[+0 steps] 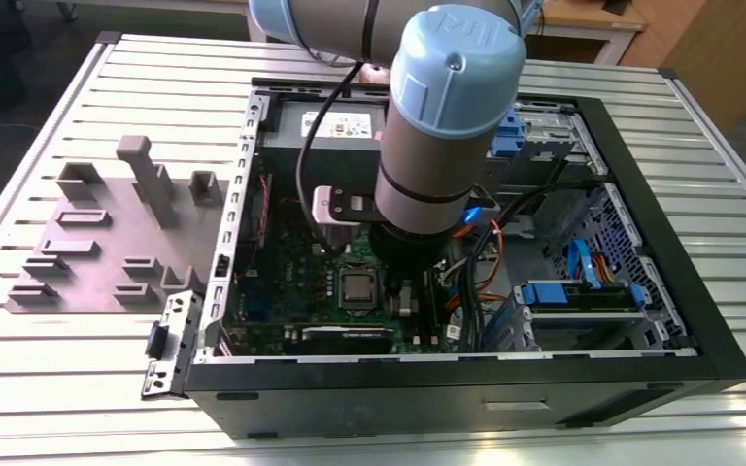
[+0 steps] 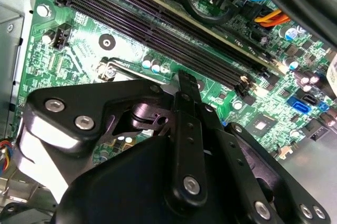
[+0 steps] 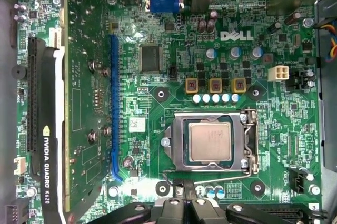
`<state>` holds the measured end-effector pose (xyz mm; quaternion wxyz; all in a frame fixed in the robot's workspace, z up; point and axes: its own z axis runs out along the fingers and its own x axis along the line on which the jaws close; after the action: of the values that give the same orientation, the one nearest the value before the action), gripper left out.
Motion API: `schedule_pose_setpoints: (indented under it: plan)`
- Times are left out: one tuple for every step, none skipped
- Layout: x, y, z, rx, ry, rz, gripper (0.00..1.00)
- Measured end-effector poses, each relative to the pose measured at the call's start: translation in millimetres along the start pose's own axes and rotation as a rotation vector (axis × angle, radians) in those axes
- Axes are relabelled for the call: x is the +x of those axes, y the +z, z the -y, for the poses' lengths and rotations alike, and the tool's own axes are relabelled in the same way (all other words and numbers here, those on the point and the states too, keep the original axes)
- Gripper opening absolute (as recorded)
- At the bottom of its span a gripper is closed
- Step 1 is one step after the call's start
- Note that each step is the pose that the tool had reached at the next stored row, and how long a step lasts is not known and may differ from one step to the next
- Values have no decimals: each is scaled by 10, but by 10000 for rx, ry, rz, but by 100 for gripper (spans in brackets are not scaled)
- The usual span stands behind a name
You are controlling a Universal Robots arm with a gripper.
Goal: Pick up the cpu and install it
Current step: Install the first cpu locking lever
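Slatted metal table [image 1: 75, 388], open PC case [image 1: 684, 320] laid on it. cpu [image 3: 210, 141] seated in socket frame [image 3: 179, 142]; gripper [image 3: 181, 195] parked just beside, jaws clenched, nothing held.

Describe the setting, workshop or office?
Likely a lab or workshop bench: an open computer case lies on a slatted aluminium table, a grey fixture tray beside it, the cpu seated in the motherboard.

cpu [image 3: 210, 141]: in socket frame [image 3: 179, 145] on motherboard [image 3: 174, 40]
case [image 1: 684, 320]: on bench [image 1: 36, 388]
tray [image 1: 94, 243]: on the exterior view's left of case
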<state>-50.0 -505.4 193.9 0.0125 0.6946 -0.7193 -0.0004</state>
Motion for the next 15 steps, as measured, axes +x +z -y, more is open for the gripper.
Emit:
schedule_pose_setpoints:
  plan:
    - [0, 4, 5, 1, 0, 0, 11]
    - [0, 8, 10, 1, -2, 3, 11]
    - [-1, 13, 14, 0, -1, 8, 11]
    - [0, 16, 17, -1, -1, 10, 11]
    - [1, 21, 18, -2, 0, 15, 11]
    - [1, 26, 20, -2, 0, 22, 11]
    - [1, 30, 22, -3, 0, 27, 11]
    - [0, 36, 23, -3, 0, 30, 11]
    - [1, 40, 24, -3, 0, 32, 11]
    - [1, 41, 24, -3, 1, 37, 11]
    - [2, 42, 25, -3, -1, 44, 11]
    - [2, 43, 24, -2, -1, 53, 11]
    - [2, 43, 24, -2, 0, 59, 11]
    - [2, 43, 22, 2, -3, 64, 11]
    - [2, 43, 19, 14, -4, 69, 11]
